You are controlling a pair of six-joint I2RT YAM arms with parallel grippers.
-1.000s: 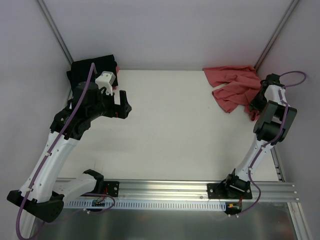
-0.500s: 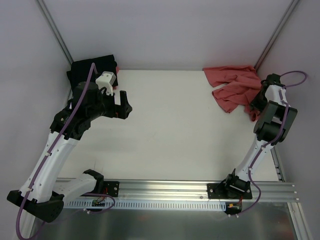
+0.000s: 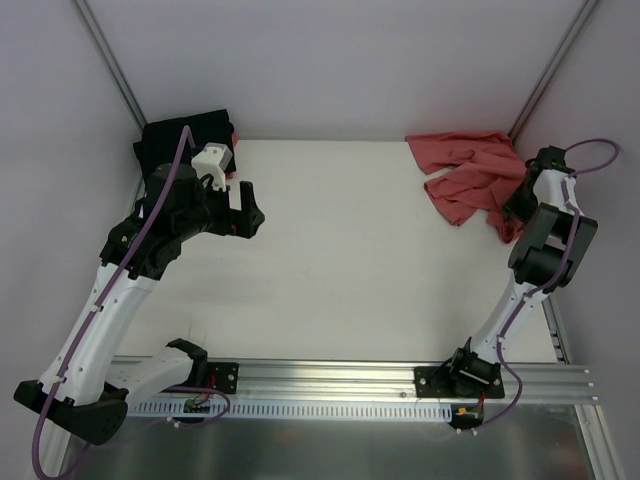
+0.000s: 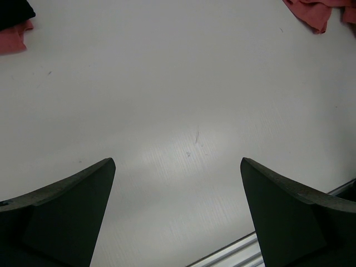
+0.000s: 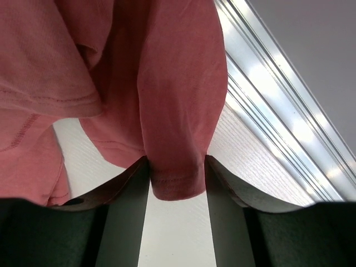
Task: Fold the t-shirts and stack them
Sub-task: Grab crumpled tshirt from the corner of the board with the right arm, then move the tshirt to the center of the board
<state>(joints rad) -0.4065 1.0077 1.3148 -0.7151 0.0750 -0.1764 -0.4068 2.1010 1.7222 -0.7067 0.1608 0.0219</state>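
**Closing on Coral Shirt**

The left fingers (image 4: 61, 211) gape wide above the white desk (image 3: 350, 270). The right fingers (image 5: 125, 217) are closing on a fold of the crumpled coral-red t-shirt (image 3: 468, 170), far right; the black t-shirt (image 3: 175, 145) lies far left.
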